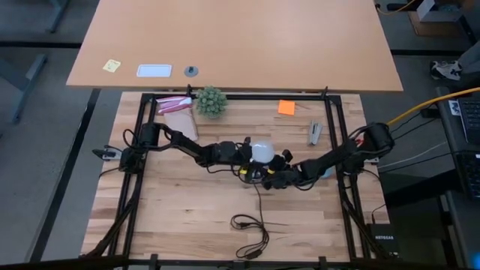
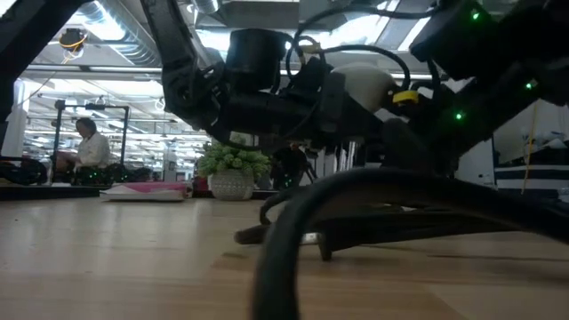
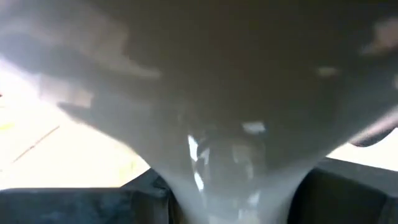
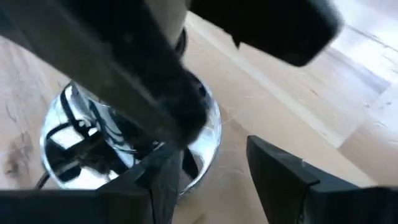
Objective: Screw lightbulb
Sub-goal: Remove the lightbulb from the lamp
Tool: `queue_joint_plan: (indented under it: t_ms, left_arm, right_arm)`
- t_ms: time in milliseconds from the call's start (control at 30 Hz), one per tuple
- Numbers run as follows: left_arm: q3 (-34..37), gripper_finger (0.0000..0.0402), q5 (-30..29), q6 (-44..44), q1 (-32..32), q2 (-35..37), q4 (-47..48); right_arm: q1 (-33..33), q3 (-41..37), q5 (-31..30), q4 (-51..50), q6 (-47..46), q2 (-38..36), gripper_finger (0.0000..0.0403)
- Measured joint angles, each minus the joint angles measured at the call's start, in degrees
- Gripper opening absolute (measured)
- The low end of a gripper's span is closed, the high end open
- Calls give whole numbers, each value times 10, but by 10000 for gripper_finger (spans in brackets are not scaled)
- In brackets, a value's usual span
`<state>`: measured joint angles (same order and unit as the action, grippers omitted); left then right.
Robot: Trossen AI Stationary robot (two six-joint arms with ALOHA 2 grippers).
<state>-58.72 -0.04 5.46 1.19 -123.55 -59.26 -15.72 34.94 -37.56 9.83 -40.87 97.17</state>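
Lightbulb (image 1: pixel 262 152) at frame centre above the counter (image 1: pixel 180 202), left end effector (image 1: pixel 251 154) touching its left, right end effector (image 1: pixel 271 176) lower right, plant (image 1: pixel 211 100) upper left, cord (image 1: pixel 251 229) coiled below.
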Motion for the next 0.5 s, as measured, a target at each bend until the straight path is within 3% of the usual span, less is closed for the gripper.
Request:
queue_joint_plan:
  t_ms: [200,500]
  left_arm:
    - [0,145,-2,-1,0,0,3]
    - [0,145,-1,-31,15,0,4]
  right_arm:
    - [-1,2,-2,3,-16,21,188]
    - [-1,1,-52,-14,-13,20,188]
